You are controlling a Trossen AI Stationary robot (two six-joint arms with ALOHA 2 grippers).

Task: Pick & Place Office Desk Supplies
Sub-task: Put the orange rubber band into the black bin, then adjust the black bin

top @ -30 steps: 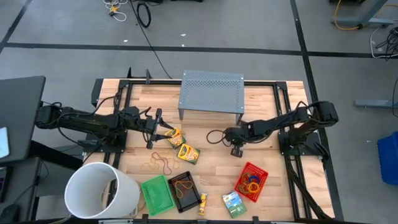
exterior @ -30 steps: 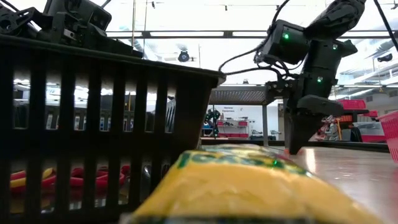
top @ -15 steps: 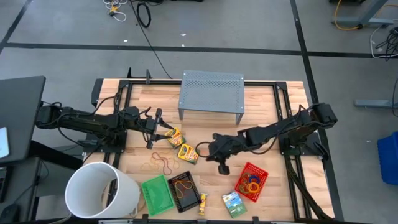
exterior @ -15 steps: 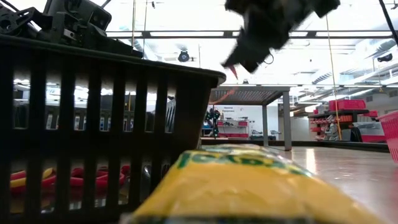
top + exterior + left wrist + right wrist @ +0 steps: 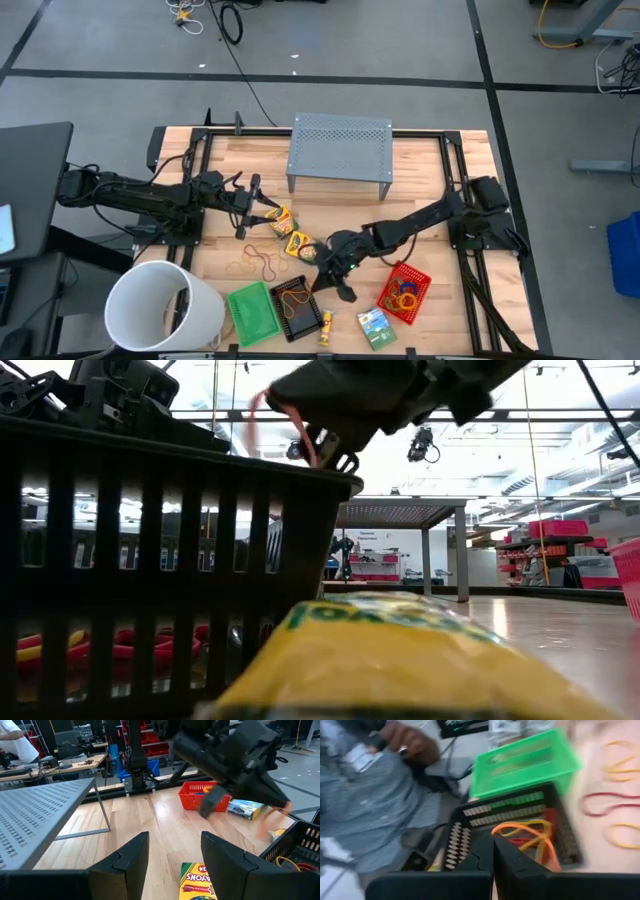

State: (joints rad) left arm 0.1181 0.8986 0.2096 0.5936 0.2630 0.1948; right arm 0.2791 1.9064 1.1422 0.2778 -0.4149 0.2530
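Observation:
My right gripper [image 5: 322,280] hovers shut over the black mesh tray [image 5: 298,306], holding an orange rubber band [image 5: 300,432]. The tray holds more bands [image 5: 540,842]. A green tray [image 5: 253,311] sits to its left. A red tray [image 5: 420,280] with coloured rings [image 5: 404,297] sits to its right. My left gripper [image 5: 172,865] is open at the table's left, its fingers well above a yellow crayon box [image 5: 198,880]. A second crayon box [image 5: 303,246], loose bands [image 5: 256,263], a glue stick [image 5: 325,327] and a green box [image 5: 375,327] lie on the table. My right gripper pinches the orange rubber band [image 5: 496,831] between its two fingertips, slanting down from the table's right. The band is lifted clear and hangs as a slack loop [image 5: 272,817] below the fingers, above the black tray.
A big white bucket [image 5: 165,305] stands at the near left corner. A grey perforated stand [image 5: 340,150] stands at the far middle. Bare wood shows between the stand and the trays. A person's hand [image 5: 407,742] shows beyond the table's near edge.
My right gripper has swung from the middle right of the table toward the near left, stretching out over the black tray and carrying the orange band with it. It has stayed shut. My left arm has kept still.

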